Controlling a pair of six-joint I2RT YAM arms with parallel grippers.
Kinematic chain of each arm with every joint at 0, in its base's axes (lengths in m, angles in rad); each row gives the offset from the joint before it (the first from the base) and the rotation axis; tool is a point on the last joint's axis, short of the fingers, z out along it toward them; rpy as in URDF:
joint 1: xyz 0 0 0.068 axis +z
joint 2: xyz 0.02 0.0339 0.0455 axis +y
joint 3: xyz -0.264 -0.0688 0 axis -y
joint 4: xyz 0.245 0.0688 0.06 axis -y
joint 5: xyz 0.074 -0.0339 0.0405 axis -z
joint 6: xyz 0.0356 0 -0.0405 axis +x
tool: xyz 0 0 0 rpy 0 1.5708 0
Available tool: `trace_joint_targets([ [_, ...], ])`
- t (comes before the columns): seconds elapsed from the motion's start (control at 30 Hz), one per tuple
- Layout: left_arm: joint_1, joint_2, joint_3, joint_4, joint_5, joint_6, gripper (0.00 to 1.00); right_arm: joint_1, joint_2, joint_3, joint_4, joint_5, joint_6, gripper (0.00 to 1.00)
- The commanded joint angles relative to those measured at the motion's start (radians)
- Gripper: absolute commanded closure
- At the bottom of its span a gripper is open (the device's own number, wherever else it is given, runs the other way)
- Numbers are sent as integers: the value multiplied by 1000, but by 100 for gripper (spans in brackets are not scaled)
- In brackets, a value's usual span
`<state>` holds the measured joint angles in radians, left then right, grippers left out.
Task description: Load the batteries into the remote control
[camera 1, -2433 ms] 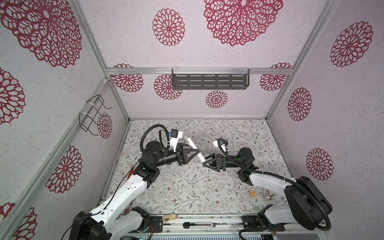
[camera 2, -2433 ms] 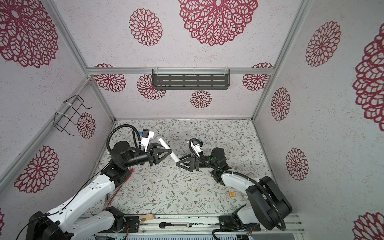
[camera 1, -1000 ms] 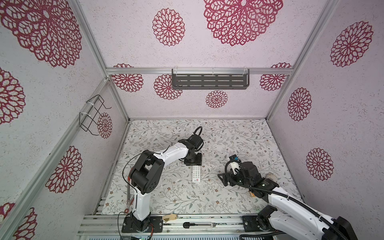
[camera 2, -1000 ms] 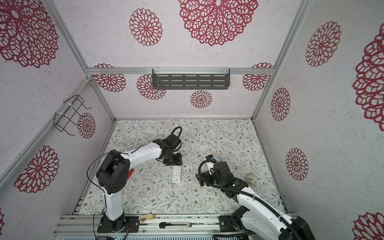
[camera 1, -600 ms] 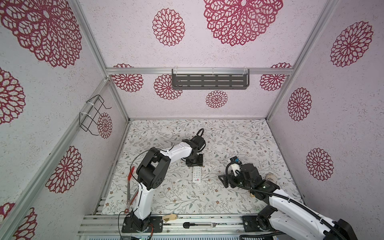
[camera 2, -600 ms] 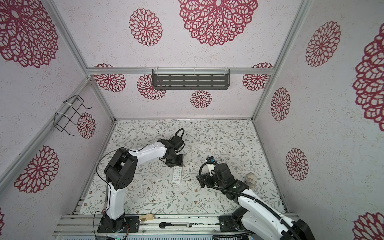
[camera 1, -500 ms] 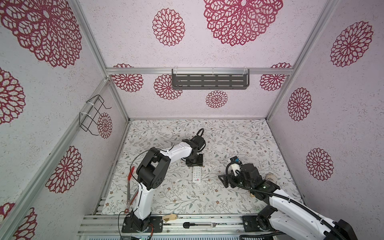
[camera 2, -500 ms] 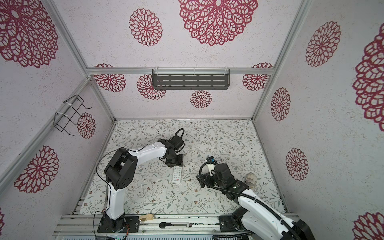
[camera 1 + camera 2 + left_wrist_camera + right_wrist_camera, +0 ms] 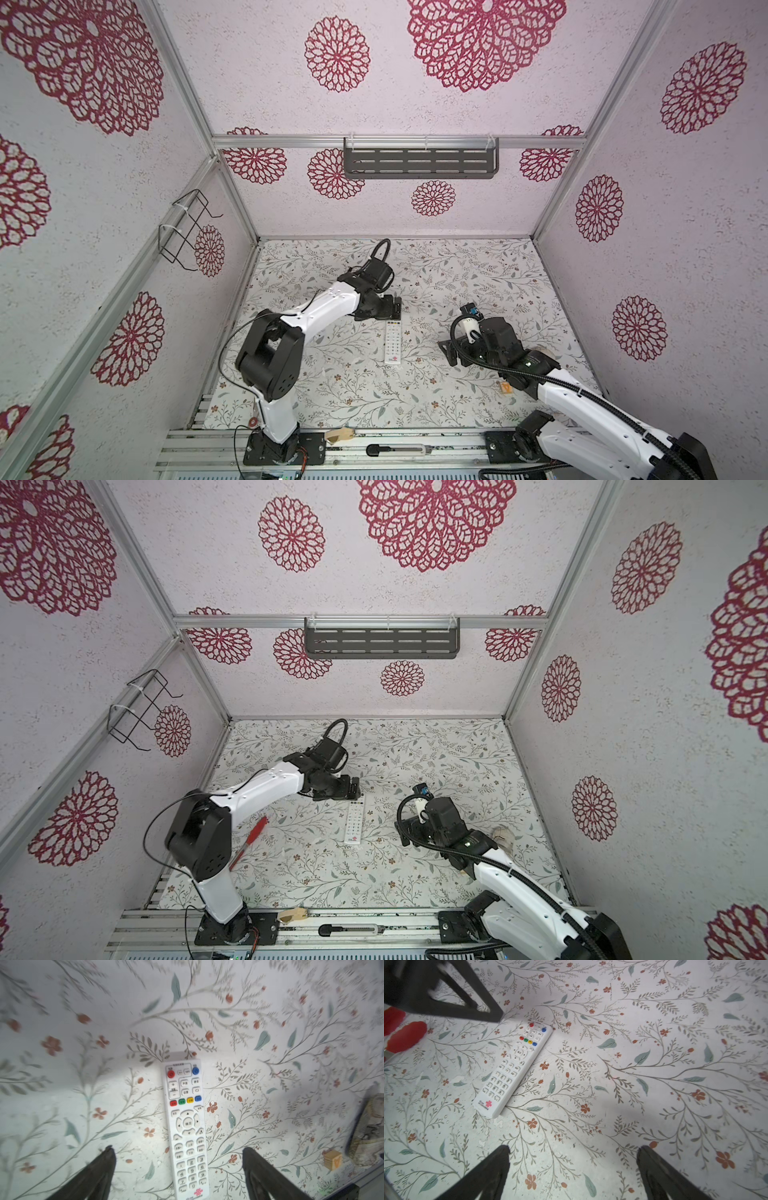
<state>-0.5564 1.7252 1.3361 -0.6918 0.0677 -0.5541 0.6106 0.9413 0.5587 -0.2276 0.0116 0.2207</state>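
Left wrist: left end effector (image 9: 177, 1149) straddles remote control (image 9: 185, 1105), touching neither edge.

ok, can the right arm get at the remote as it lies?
Probably yes: bare table lies between the open right gripper and the remote control. The open left gripper hangs over it, though, and may crowd a grasp.

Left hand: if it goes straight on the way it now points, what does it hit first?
Likely the remote control, lying buttons-up between the fingers of the open left hand. They straddle it, so the tips could touch the table first; height is unclear.
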Motion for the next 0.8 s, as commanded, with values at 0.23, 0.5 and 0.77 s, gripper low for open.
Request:
trace_joint_targets([
  [0.23, 139, -421, -398, 393, -682, 268, 3, -153, 157, 115, 84, 53, -144, 1],
  [0.5, 381, -663, -773, 764, -682, 308, 3, -307, 200, -8, 355, 174, -265, 1],
  [0.77, 457, -605, -978, 1103, -672, 359, 3, -464, 331, -147, 741, 159, -287, 1],
])
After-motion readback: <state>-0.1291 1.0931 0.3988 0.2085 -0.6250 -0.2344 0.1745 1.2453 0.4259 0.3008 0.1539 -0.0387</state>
